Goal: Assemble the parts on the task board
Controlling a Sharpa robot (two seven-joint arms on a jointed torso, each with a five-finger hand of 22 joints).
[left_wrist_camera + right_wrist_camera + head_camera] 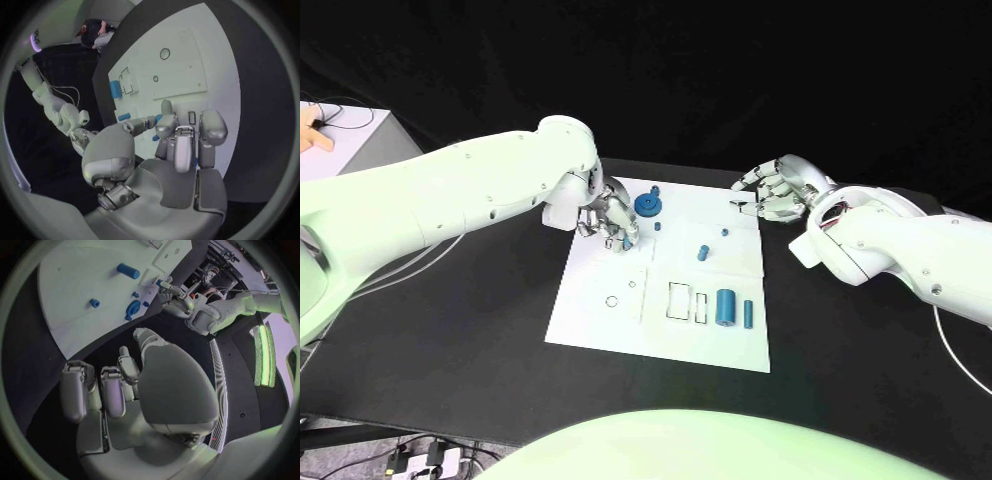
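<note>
The black surface [459, 330] carries the white task board [668, 330] in its middle, and cables trail off the surface's near corner on the left arm's side. On the board, just beside the left hand [607, 218] toward the right arm, stands a round blue part [648, 205]. A small blue peg [704, 252] lies a little nearer the robot, between the two hands. Well toward the robot from both hands, a thick blue cylinder [726, 307] and a thin blue bar [749, 314] lie side by side next to two outlined rectangular recesses [687, 301].

The left arm's bulky forearm leaves much of the left hand in view of the head camera. In the left wrist view the fingers [186, 145] hang over the board, curled together, with a bit of blue [156, 137] showing just beside the fingertips; whether the hand pinches a small blue part or merely hovers over the board cannot be told.

The right hand [783, 188] hovers at the board's far corner on the right arm's side. Its fingers [106, 390] are partly open, holding nothing, apart from every part.
</note>
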